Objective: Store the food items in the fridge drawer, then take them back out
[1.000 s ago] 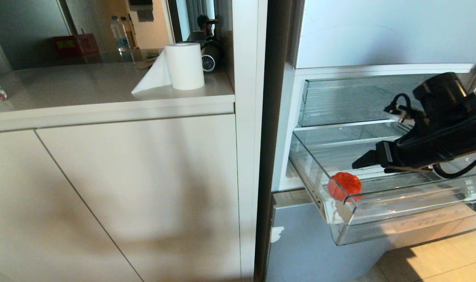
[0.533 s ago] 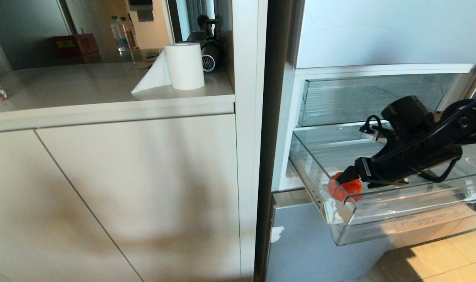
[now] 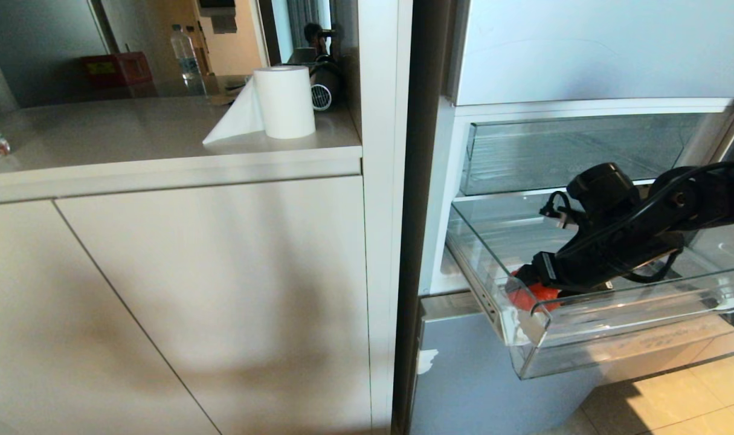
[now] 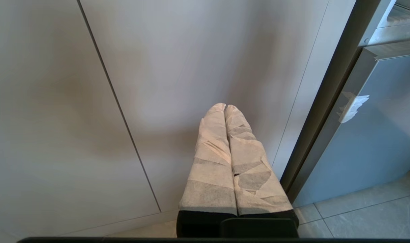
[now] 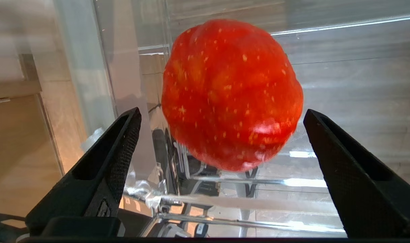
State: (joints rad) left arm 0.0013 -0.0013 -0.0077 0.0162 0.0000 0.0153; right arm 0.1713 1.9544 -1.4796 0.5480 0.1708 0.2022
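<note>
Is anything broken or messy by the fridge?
A little. The blue panel under the drawer has a white chipped or peeling patch near its left edge, also seen in the left wrist view. The paper roll on the counter has a loose sheet hanging out. The fruit looks fine.

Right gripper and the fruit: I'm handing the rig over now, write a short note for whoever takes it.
Right gripper: open, inside the drawer, one finger on each side of the fruit, not closed on it.
Left gripper: shut, empty, parked low in front of the cabinet door.
Fruit: in the drawer's front left corner, near the front wall. The drawer is pulled out.
Done: the fruit is in the drawer.
Left: probably close on the fruit, lift it over the front wall and take it out. Only this one item is in view.
</note>
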